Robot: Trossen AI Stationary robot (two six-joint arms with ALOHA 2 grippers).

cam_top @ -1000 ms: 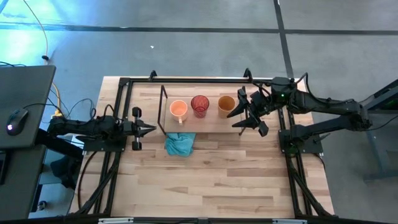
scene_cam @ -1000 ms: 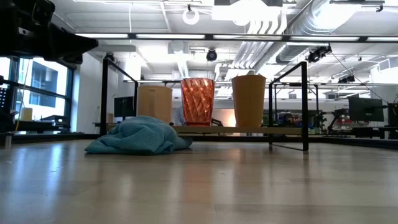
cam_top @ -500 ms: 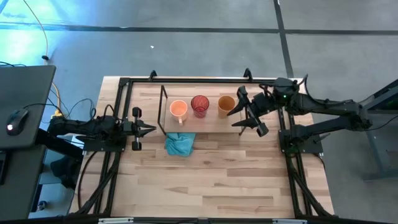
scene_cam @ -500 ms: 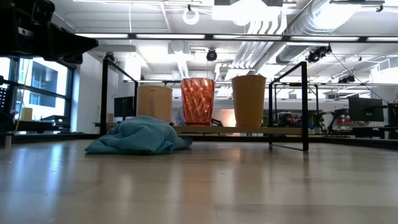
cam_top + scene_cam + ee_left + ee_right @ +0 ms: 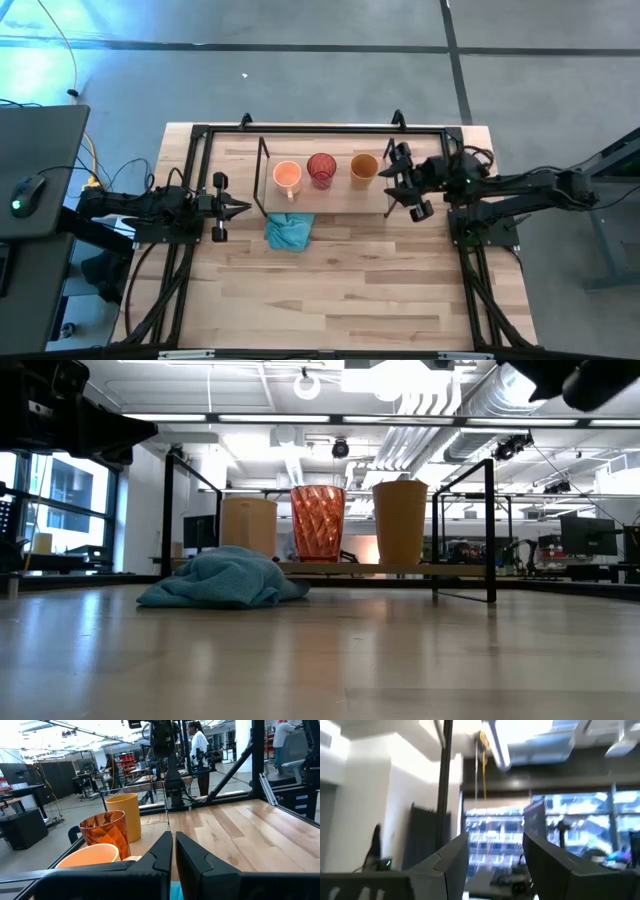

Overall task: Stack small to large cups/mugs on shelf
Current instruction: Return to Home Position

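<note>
Where the shelf (image 5: 340, 200) sits on the wood tabletop (image 5: 330, 290), we see the mug (image 5: 287, 176), red cup (image 5: 321, 168) and tumbler (image 5: 364, 167) in a row on it, a blue cloth (image 5: 289, 231) beside. The left end effector (image 5: 240, 208) is pressed together near the shelf. The right end effector (image 5: 392, 180) is spread, up beside the tumbler. Bright ceiling lights (image 5: 260, 417) fill the big room.

red cup (image 5: 318, 523): glossy, translucent, faceted; shelf (image 5: 400, 569): matt wood, black metal wire; cloth (image 5: 225, 580): soft, crumpled
</note>
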